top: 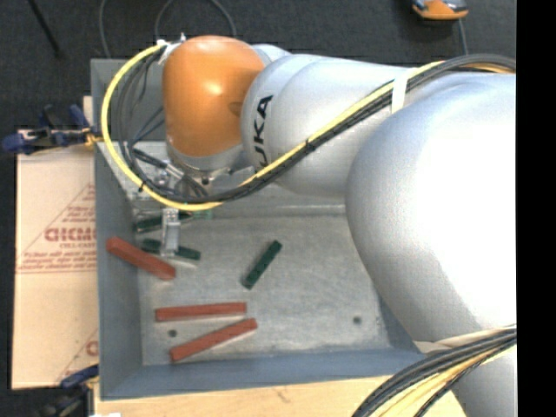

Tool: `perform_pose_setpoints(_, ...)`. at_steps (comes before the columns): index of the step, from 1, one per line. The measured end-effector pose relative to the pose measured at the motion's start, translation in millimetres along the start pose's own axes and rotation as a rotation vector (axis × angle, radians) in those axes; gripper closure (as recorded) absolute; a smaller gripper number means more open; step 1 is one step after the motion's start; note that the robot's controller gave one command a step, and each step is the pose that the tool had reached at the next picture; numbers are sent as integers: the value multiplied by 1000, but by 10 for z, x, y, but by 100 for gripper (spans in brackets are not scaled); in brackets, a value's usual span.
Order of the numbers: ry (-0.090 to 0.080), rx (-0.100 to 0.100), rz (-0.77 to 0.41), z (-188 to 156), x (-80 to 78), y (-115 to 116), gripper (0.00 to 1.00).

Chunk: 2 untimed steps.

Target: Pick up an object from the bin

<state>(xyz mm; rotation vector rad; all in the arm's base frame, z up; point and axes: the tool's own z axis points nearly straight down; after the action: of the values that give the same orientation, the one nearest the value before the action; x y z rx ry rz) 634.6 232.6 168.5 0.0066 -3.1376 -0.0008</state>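
POSITION: gripper [171, 237] low over green stick [178, 253], just beside slanted red stick [139, 258] | GRIP STATE: cannot tell | ADVICE: centre across green stick, keep clear of red stick, descend square, clamp firmly

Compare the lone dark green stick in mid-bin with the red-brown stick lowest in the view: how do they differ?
Colour: the green stick is dark green, the red-brown stick rusty red. Length: the green one looks shorter than the red-brown one. Pose: the green one slants steeply; the red-brown one slants gently. Both are slim bars on the bin floor.
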Motion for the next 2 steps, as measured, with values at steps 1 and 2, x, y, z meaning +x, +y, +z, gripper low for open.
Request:
perform_pose_setpoints(1, -4, 7, -87, 909, -151, -43, 0)
perform_pose_setpoints(2, -6, 2, -500, 980, 299, 42, 0)
